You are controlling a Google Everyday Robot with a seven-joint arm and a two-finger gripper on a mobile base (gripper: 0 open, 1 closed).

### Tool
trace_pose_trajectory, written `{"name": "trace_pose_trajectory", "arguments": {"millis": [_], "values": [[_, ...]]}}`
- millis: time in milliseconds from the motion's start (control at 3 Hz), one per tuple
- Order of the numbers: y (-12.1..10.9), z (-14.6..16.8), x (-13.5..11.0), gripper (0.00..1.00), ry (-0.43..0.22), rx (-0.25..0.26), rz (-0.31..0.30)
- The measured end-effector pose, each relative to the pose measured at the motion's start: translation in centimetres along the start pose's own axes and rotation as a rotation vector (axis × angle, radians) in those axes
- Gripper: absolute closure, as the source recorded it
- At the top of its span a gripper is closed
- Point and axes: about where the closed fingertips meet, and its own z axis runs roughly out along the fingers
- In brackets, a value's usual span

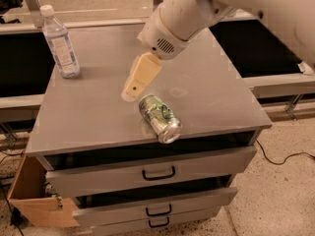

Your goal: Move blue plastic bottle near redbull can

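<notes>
Held gripper (131,92) by green can (160,118) near front edge, opening not tellable; left blue plastic bottle (60,45) ungrasped, back-left corner

Blue plastic bottle (59,44): clear bluish-tinted plastic, white cap, pale white-blue label round the middle. It stands upright near the back-left corner of the bench (211,87). Pincer (130,93) is over the middle of the bench, angled down and left, well apart from the bottle.
</notes>
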Motion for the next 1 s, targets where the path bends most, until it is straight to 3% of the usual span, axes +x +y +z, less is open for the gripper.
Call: {"name": "trace_pose_trajectory", "arguments": {"millis": [667, 1000], "values": [[-5.9, 9.2, -6.2, 0.00, -0.219, 0.035, 0.054], [-7.8, 12.7, -8.4, 0.00, -0.325, 0.054, 0.090]]}}
